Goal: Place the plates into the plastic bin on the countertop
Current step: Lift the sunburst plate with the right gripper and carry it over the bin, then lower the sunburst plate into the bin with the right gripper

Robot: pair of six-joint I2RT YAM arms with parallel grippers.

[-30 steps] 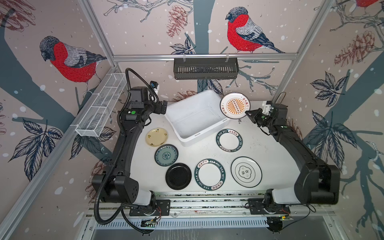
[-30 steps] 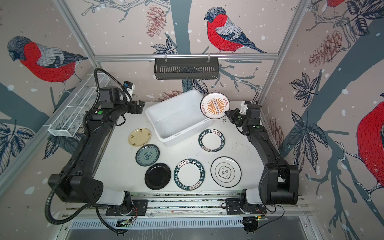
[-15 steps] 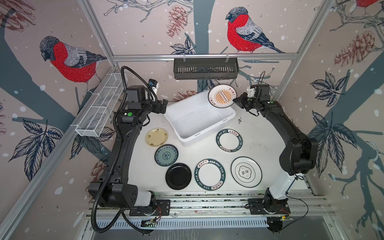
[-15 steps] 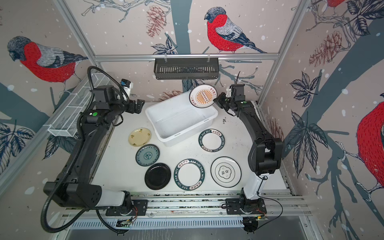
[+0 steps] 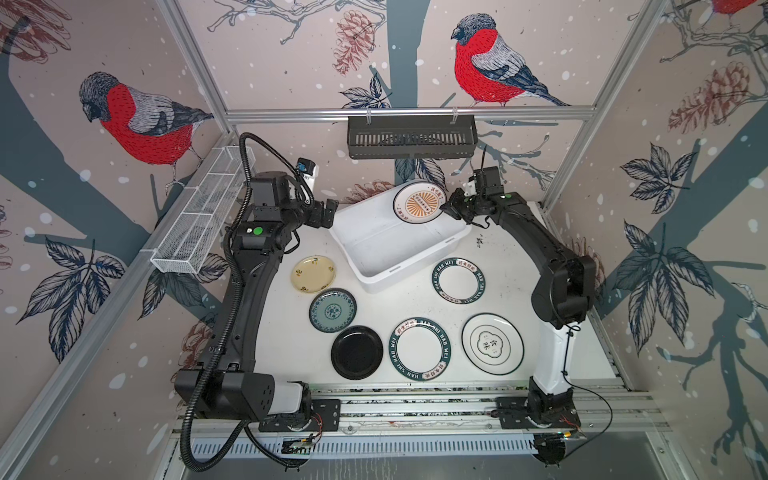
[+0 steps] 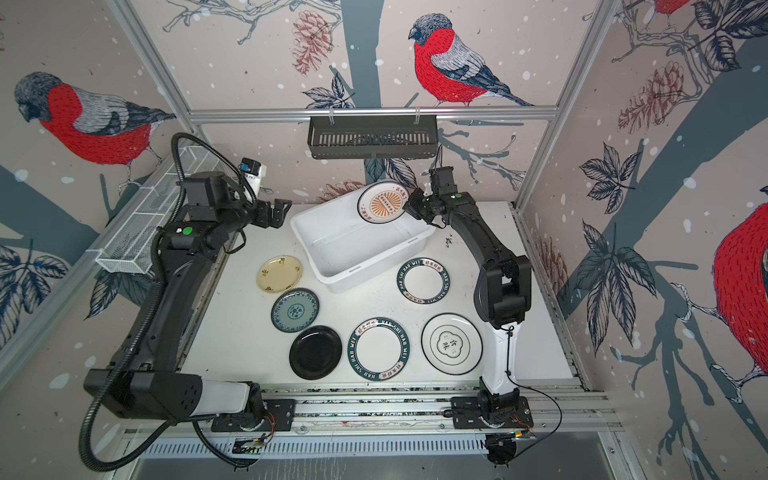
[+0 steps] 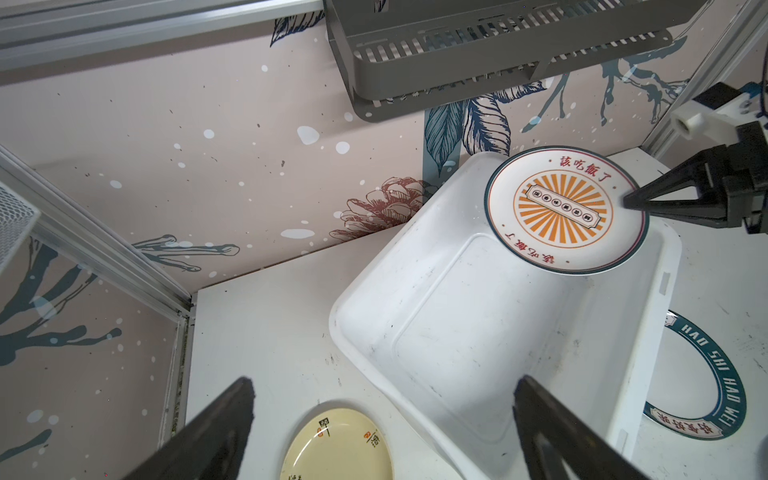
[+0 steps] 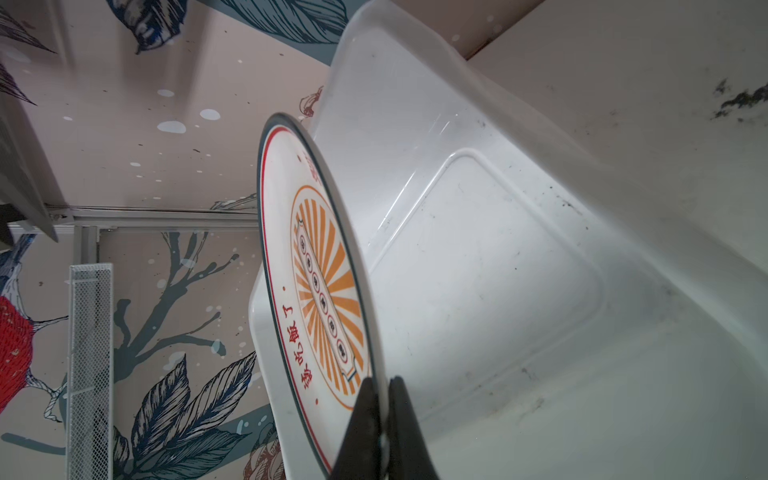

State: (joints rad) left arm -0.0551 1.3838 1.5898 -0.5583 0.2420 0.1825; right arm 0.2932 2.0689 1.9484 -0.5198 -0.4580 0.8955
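Left wrist view shows the countertop point(image 7: 270, 332) bearing the plastic bin point(image 7: 457, 332). In a top view six plates lie flat in front of the bin: the emblem plate point(image 5: 492, 343), two green-lettered plates point(image 5: 419, 350) point(image 5: 458, 278), the glossy black plate point(image 5: 356, 352), the teal floral plate point(image 5: 332, 310) and the pale yellow plate point(image 5: 312, 274). The orange-sunburst plate point(image 7: 563, 210) hangs tilted over the bin's far right corner, its rim pinched by the clenched right gripper point(image 7: 629, 201). The left gripper point(image 7: 384, 384) hovers spread wide and empty, just beside the bin's left end.
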